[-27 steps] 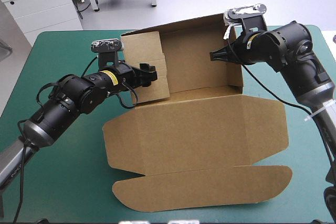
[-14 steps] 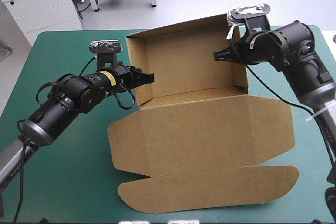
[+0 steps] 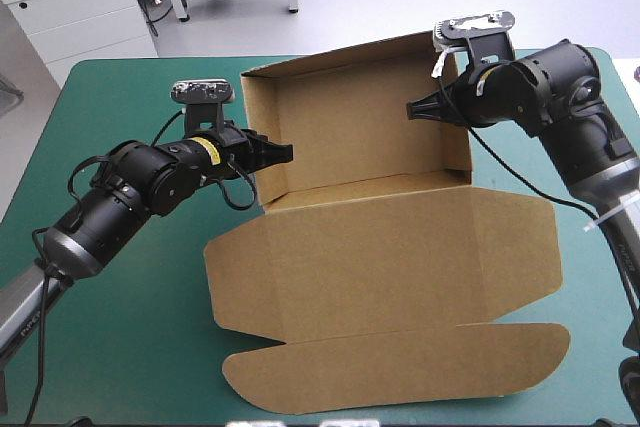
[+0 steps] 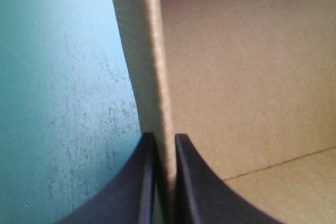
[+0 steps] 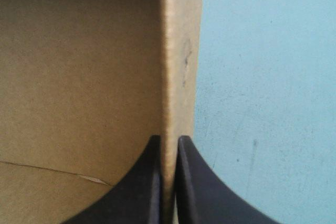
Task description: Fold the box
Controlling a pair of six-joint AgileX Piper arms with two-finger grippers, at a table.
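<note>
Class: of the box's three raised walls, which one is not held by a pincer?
The far wall; the left pincer and right pincer clamp the side walls.

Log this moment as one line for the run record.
box: open tray, side walls up | lid: hanging open | left gripper: shut on left wall | right gripper: shut on right wall

Blurred box (image 4: 247, 66) wall edges, probably pinched, in left hand (image 4: 164, 145) and right hand (image 5: 169, 145) (board cut off beyond)

Table (image 3: 66, 82) with teal-green cover (image 3: 130, 347)
Lies smooth and flat; far-left corner rounded; faint dark specks up close
</note>
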